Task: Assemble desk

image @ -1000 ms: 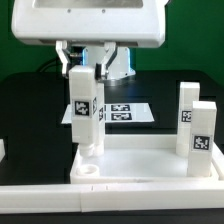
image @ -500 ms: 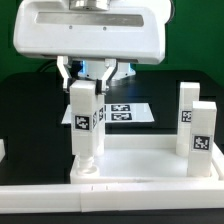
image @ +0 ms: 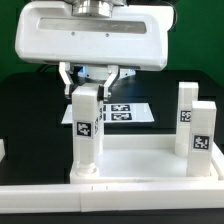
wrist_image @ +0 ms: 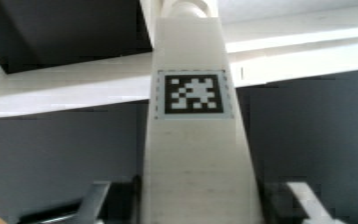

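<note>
My gripper (image: 90,80) is shut on the top of a white desk leg (image: 88,130) that bears a square tag. The leg hangs upright with its lower end at the round socket in the near corner of the white rimmed tabletop (image: 140,165), on the exterior view's left. I cannot tell whether it is seated. Two more legs (image: 187,115) (image: 203,135) stand upright on the tabletop's right side. In the wrist view the held leg (wrist_image: 197,130) runs out from between my gripper (wrist_image: 202,205) toward the tabletop (wrist_image: 69,95).
The marker board (image: 125,112) lies on the black table behind the held leg. A long white bar (image: 40,188) runs along the front of the scene. A small white part (image: 2,150) shows at the left edge.
My gripper has come down with the leg. The leg's lower end has dropped to the corner socket of the tabletop.
</note>
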Available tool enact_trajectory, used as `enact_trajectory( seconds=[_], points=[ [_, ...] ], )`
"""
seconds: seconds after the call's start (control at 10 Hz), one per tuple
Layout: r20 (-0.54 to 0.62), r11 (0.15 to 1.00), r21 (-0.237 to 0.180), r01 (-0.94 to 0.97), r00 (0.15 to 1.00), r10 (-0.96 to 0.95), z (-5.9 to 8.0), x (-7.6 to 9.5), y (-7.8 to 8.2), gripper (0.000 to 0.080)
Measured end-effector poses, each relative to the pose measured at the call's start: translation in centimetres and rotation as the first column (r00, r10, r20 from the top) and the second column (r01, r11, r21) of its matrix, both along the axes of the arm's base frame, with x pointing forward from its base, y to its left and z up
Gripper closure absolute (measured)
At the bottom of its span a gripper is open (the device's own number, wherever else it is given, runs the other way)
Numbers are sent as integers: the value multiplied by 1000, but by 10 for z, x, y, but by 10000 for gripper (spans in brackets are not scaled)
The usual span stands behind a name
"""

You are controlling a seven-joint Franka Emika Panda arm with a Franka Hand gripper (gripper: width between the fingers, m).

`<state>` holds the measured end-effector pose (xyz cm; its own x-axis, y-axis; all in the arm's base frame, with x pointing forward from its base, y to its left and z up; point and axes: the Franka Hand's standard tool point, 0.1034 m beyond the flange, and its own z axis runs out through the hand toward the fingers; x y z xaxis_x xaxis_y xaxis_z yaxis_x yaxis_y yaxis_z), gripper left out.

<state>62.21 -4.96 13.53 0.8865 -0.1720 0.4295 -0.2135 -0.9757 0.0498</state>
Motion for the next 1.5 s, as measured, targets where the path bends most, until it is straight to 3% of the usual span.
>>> enact_trajectory(
  seconds=[0.4,0.5,0.6,0.7,0.8,0.9,1.1,1.5],
  points=[
    [-3,1000,-6,-10,1000,10,-11,-4,6,514],
    [-3,1000,-6,-10,1000,10,-11,-4,5,442],
    [-3,1000,-6,-10,1000,10,-11,-4,5,442],
    [-3,1000,-6,-10,1000,10,-11,-4,5,259],
    [-13,1000,-4,-10,1000,10,-12,-5,6,259],
    [-42,1000,8,-7,999,7,-11,-6,4,173],
    [-80,998,48,47,996,-43,-7,-5,-13,157],
    [-341,984,140,112,938,-58,-13,-12,-3,150]
  ],
)
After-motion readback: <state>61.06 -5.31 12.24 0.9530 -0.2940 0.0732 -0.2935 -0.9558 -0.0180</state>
